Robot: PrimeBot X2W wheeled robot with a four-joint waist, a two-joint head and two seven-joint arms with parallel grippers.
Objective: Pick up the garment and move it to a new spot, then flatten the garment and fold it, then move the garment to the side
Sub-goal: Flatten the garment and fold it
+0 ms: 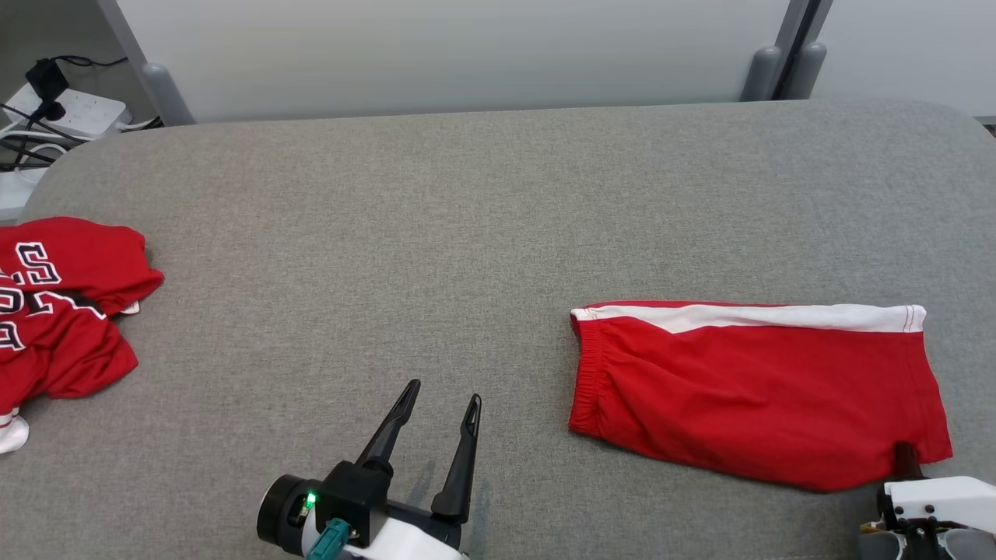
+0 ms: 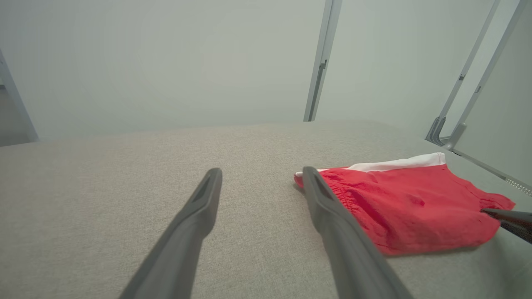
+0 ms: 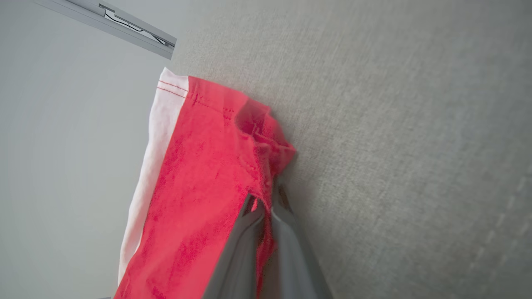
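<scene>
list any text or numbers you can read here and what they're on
"S": a white, black-edged letter on the crumpled jersey; it might be a 5.
Other characters on the jersey: broken up by folds and the picture's edge, not readable.
Shorts: no text on the side that shows.

Open table (image 1: 436,233) middle, shorts (image 1: 747,389) right, jersey (image 1: 62,311) left

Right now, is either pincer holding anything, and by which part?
The right pincer is shut on the red shorts, pinching their leg-hem corner on the edge away from the white stripe. The left pincer is open, holding nothing.
</scene>
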